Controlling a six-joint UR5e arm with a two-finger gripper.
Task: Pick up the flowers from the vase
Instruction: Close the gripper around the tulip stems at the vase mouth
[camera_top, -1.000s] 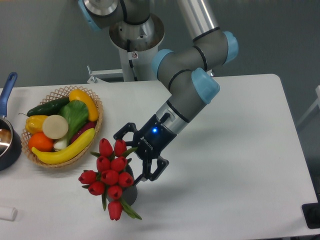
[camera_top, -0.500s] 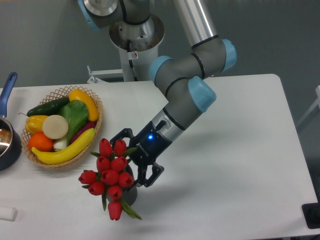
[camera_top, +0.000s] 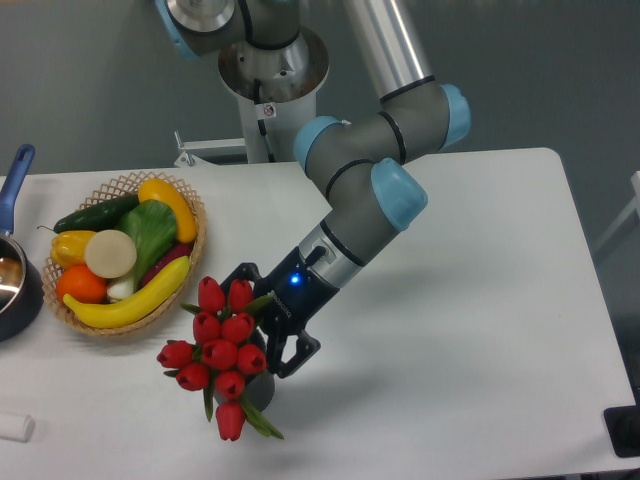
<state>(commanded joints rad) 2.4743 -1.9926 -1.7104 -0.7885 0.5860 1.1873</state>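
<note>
The flowers (camera_top: 221, 352), a bunch of red tulip buds with green leaves, stand in the vase (camera_top: 258, 391), a small dark grey cylinder at the front left of the white table. My gripper (camera_top: 266, 322) reaches in from the right at the level of the buds. It is open: one finger (camera_top: 243, 274) lies behind the bunch and the other finger (camera_top: 292, 358) sits at its front right, beside the vase mouth. The buds hide the stems and most of the vase, so I cannot tell whether a finger touches them.
A wicker basket (camera_top: 197, 240) of fruit and vegetables stands just left of the bouquet. A dark pot with a blue handle (camera_top: 17, 170) is at the left edge. A small white object (camera_top: 14, 427) lies at the front left, and a dark item (camera_top: 623, 431) at the front right corner.
My gripper has slid left and slightly down toward the bouquet, so its open fingers now reach further around the right side of the bunch. The flowers and vase have not moved.
</note>
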